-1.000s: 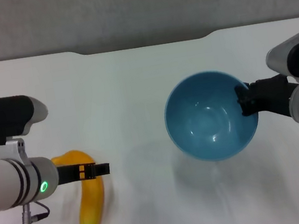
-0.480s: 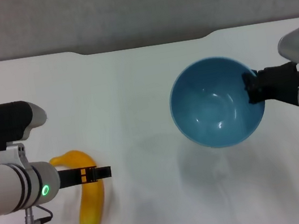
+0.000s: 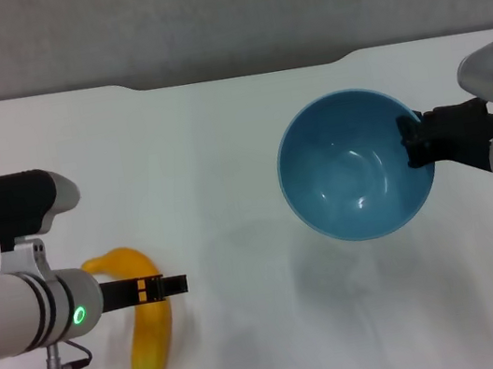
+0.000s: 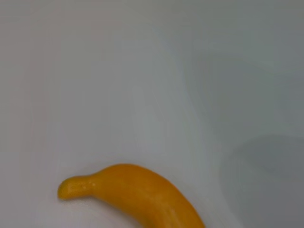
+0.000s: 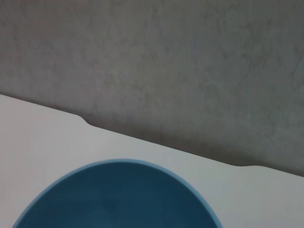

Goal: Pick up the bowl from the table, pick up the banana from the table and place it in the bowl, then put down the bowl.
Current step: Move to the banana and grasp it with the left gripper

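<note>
1. The worktop is a plain white, flat surface with a shallow notch cut into its far edge. Beyond that edge is a mottled grey surface, wall or floor, I cannot tell which. A faint shadow lies on the white under the raised bowl.

2. At the left, the left claw reaches in from the left side, its dark fingers level with the upper half of the banana and lying across it in the head view. The fingers are wide apart; whether they touch the fruit cannot be made out.

3. The banana lies flat on the worktop at near left. Its long axis runs roughly near to far, with a curve: the stubby stem end bends away toward the left at the far end, and the small dark tip points toward the robot. The left wrist view shows the stem end and part of the yellow-orange body on the white surface.

4. To the right, the bowl is glossy light blue, held above the worktop with its opening tilted up toward the head camera.

5. The right claw is clamped on the bowl's right rim, coming in from the right.

6. No brand, label or writing shows anywhere.
</note>
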Controlling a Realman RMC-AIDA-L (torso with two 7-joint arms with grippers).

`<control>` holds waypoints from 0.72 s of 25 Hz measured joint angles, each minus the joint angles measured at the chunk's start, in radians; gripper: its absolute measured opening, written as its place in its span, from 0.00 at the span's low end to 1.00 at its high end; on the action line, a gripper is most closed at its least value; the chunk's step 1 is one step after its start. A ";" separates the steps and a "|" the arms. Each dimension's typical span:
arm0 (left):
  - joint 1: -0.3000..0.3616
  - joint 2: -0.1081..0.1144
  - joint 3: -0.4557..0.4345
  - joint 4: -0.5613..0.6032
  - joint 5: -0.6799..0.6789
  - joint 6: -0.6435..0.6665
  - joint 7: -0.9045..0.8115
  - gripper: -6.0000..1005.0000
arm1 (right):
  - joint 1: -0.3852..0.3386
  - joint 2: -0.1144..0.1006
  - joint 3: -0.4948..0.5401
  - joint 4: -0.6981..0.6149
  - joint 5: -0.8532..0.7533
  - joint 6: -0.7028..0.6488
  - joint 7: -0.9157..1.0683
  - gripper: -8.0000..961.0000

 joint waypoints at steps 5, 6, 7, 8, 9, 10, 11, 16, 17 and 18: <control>-0.002 0.000 0.001 0.016 0.000 0.007 -0.003 0.86 | 0.000 0.000 -0.002 0.000 0.000 0.000 0.000 0.05; -0.002 0.000 0.001 0.021 0.000 0.011 -0.004 0.86 | 0.000 0.000 -0.003 0.000 0.000 0.000 0.000 0.05; -0.002 0.000 0.002 0.029 0.000 0.017 -0.004 0.85 | 0.000 0.000 -0.004 0.000 0.000 0.000 0.000 0.05; -0.004 0.000 0.003 0.036 0.000 0.022 -0.004 0.85 | 0.000 0.000 -0.006 0.000 0.000 0.000 0.000 0.05; -0.007 0.000 0.003 0.050 0.000 0.028 -0.004 0.85 | 0.000 0.000 -0.007 0.000 0.000 0.000 -0.001 0.05; -0.010 0.000 0.003 0.061 0.000 0.033 -0.004 0.85 | 0.000 0.000 -0.007 0.000 0.000 0.000 -0.001 0.05; -0.013 0.000 0.004 0.073 0.000 0.043 -0.004 0.85 | 0.000 0.000 -0.008 0.000 0.000 0.000 -0.001 0.05; -0.020 0.000 0.016 0.121 0.000 0.097 -0.004 0.85 | 0.000 0.000 -0.010 0.000 0.000 0.000 -0.002 0.05; -0.021 0.000 0.016 0.127 0.000 0.097 -0.004 0.85 | 0.000 0.000 -0.010 0.000 0.000 0.000 -0.002 0.05; -0.023 0.000 0.016 0.132 0.000 0.098 -0.004 0.84 | 0.000 0.000 -0.010 0.000 0.000 0.000 -0.002 0.05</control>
